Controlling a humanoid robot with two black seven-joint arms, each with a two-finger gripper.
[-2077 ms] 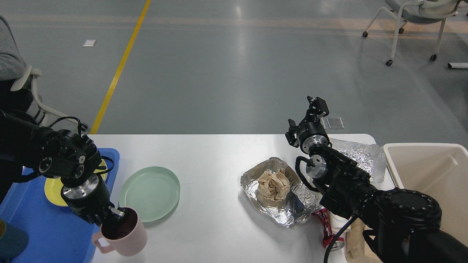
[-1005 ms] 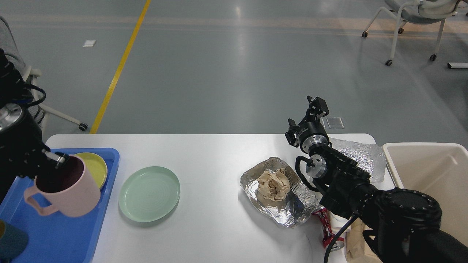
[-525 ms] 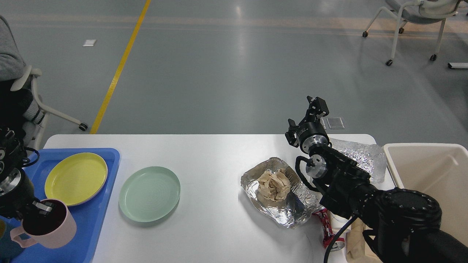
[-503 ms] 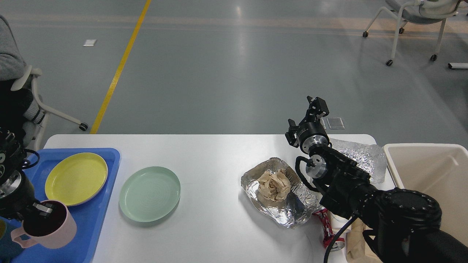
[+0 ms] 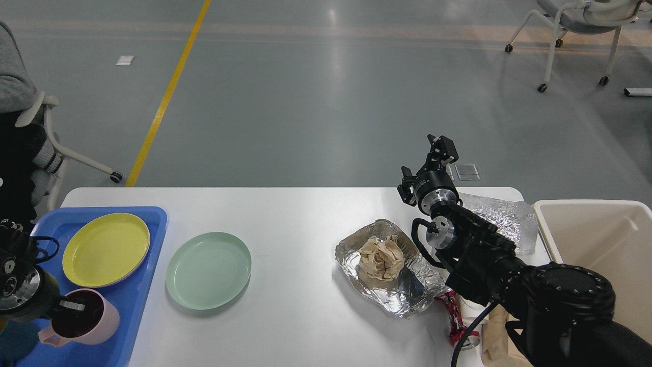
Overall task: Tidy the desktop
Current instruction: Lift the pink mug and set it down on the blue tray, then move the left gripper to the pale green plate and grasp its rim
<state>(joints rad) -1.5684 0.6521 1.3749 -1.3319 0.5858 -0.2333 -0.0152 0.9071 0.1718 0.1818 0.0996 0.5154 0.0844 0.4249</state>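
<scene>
The white desktop (image 5: 295, 219) carries a pale green plate (image 5: 208, 270) left of centre and an open foil container (image 5: 407, 295) holding crumpled brown paper (image 5: 379, 257). My left gripper (image 5: 71, 306) is at the lower left, shut on the rim of a pink mug (image 5: 97, 326), one finger inside it. The mug is low over the near part of the blue tray (image 5: 140, 300), next to a yellow plate (image 5: 106, 248). My right gripper (image 5: 442, 147) is raised over the desktop's far right edge, empty; its fingers are spread wide open.
A beige bin (image 5: 601, 239) stands at the right end of the desktop. Crinkled foil wrap (image 5: 501, 214) lies beside it. A crushed red can (image 5: 455, 316) and beige paper lie under my right arm. A dark teal cup (image 5: 15, 346) sits at the tray's near corner.
My left gripper carried the pink mug from the desktop beside the green plate leftward over the blue tray, then lowered it at the tray's near end. The right arm has not moved.
</scene>
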